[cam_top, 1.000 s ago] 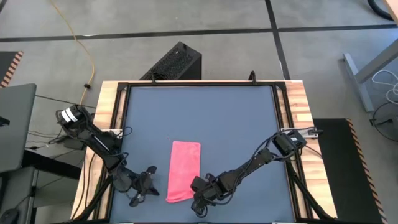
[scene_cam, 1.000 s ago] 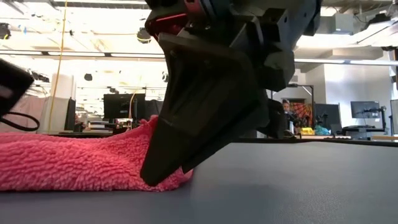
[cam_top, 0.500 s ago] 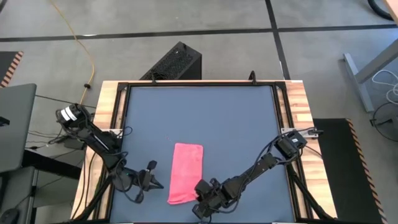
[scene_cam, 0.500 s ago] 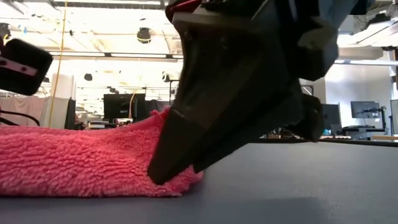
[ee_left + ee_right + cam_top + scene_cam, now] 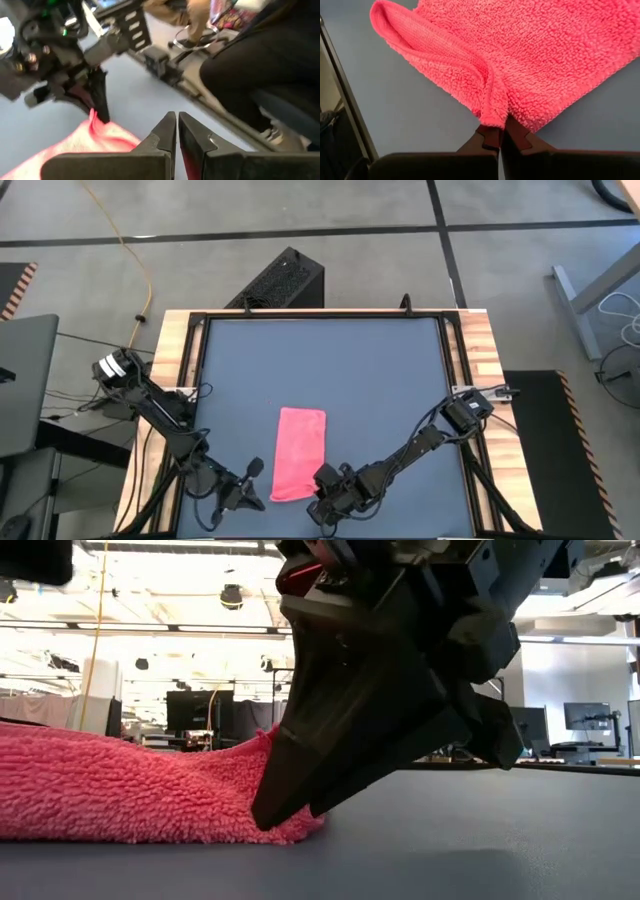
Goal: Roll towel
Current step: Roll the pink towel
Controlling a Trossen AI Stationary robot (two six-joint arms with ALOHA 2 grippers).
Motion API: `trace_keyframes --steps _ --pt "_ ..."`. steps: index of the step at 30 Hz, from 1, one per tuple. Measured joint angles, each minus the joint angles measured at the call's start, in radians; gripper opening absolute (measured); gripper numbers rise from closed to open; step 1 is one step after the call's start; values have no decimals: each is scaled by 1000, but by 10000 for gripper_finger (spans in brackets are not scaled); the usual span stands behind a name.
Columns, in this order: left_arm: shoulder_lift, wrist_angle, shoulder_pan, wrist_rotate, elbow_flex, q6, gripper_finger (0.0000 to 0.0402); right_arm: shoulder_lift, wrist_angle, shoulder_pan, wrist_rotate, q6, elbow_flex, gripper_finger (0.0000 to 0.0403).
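While right pincer (image 5: 498,137) pinches towel (image 5: 299,453) corner, tips hidden by fabric, left pincer (image 5: 177,129) together, empty.

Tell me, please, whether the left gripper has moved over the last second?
Yes. In the high view the left gripper, shut, has moved nearer the table's near edge and closer to the small bright pink fabric towel.

2 dark cabled arms (image 5: 400,460).
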Motion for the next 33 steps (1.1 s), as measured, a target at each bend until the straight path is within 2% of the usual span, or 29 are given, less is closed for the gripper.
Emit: trace_keyframes --steps 6,10,28,33 --pt "157 -5 35 -8 43 -6 2 0 -1 1 3 6 0 20" --pt "206 -3 49 -12 70 -5 0 -1 -2 4 4 5 0 20" --pt "217 -159 106 -38 73 -98 0 -2 -6 5 3 -5 1 20" --pt "217 -167 107 -38 73 -99 0 -3 -16 5 -19 -32 2 33"
